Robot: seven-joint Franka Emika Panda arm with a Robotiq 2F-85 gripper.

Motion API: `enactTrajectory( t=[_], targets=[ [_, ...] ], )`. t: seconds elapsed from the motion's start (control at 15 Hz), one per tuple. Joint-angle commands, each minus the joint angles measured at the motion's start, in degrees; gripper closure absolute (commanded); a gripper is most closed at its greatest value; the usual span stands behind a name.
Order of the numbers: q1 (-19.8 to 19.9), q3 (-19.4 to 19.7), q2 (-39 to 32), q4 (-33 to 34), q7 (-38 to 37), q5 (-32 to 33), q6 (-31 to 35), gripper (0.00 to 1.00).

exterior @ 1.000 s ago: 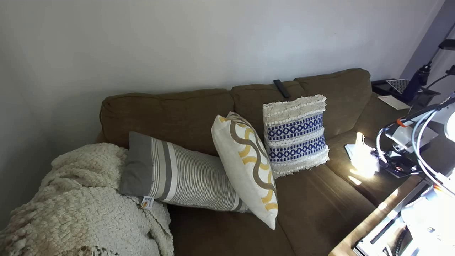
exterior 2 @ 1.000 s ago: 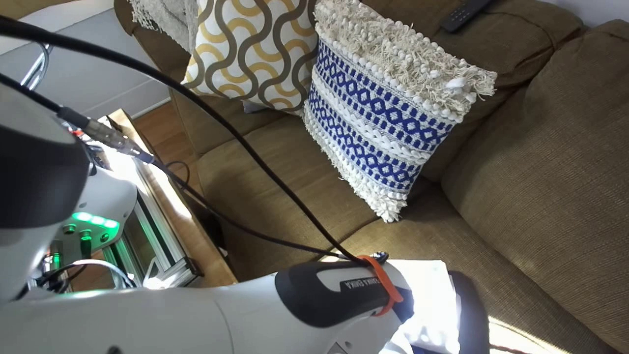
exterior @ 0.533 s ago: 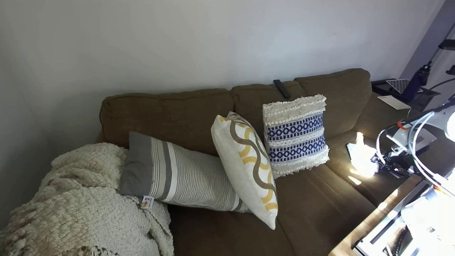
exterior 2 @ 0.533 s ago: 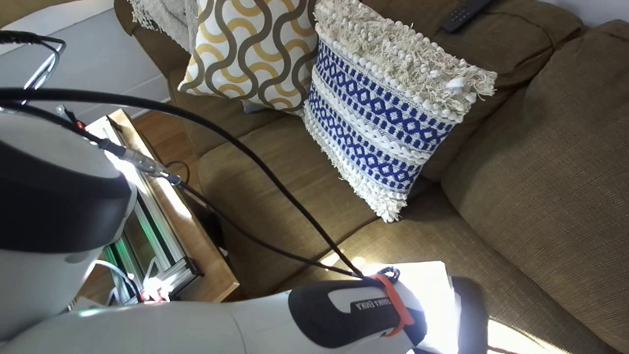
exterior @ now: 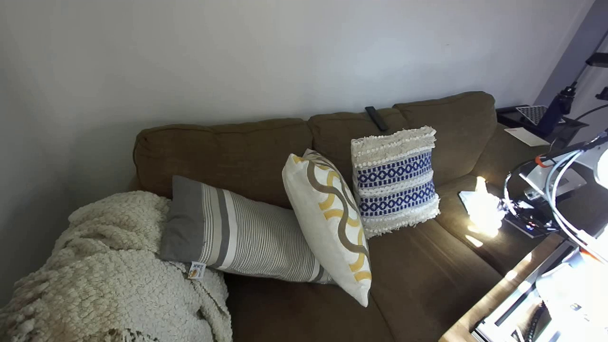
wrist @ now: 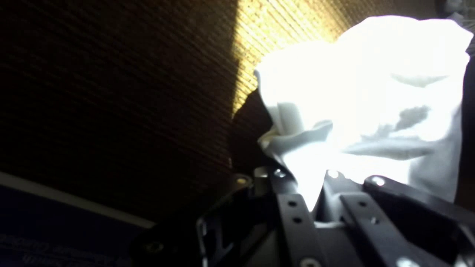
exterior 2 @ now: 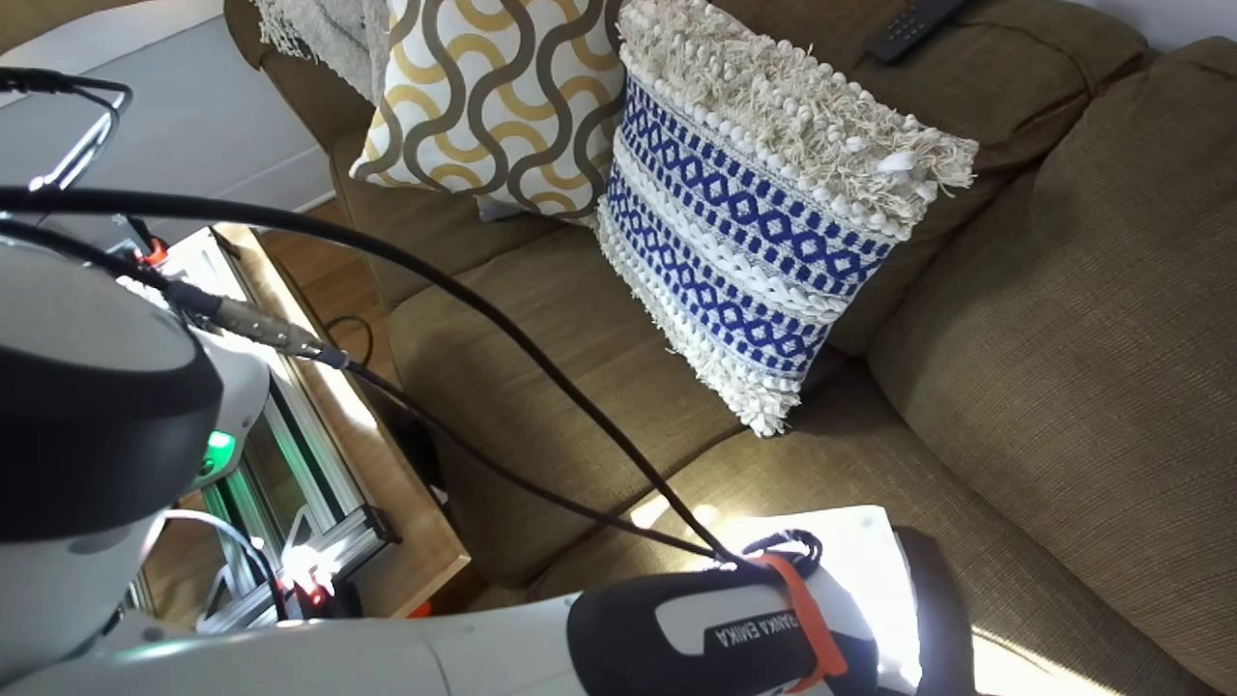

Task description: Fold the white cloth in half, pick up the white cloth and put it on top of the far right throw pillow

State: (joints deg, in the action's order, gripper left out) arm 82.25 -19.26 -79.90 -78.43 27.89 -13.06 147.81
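The white cloth (wrist: 371,85) lies crumpled and overexposed on the brown sofa seat in the wrist view. A narrow fold of it runs down between the fingers of my gripper (wrist: 308,181), which are drawn close together on it. In an exterior view the cloth (exterior: 487,213) is a glaring patch, with the dark gripper just to its right. Leaning on the backrest is the far right throw pillow (exterior: 396,185), with blue bands and fringe; it also shows large in an exterior view (exterior 2: 744,222), where the arm (exterior 2: 715,628) hides the gripper.
A pillow with mustard curves (exterior: 327,228), a striped pillow (exterior: 256,242) and a knit blanket (exterior: 118,275) occupy the sofa's other end. A remote (exterior: 376,118) rests on the backrest. Black cables (exterior 2: 483,309) trail from the arm. A dark blue printed object (wrist: 55,230) lies near the gripper.
The arm's wrist end has shifted right and downward in an exterior view, cables along with it. The pillows have stayed where they were.
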Motion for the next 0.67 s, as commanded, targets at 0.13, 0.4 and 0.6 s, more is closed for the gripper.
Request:
enactTrajectory(
  t=[0.13,0.4,0.6],
  targets=[
    [8.01,-11.52,5.41,-15.66,16.1,-0.25,12.47,0.97],
    [10.9,-18.25,7.26,-28.01,25.07,3.81,22.58,0.97],
    [13.33,-22.91,9.5,-38.07,27.14,10.27,30.55,0.97]
  ],
)
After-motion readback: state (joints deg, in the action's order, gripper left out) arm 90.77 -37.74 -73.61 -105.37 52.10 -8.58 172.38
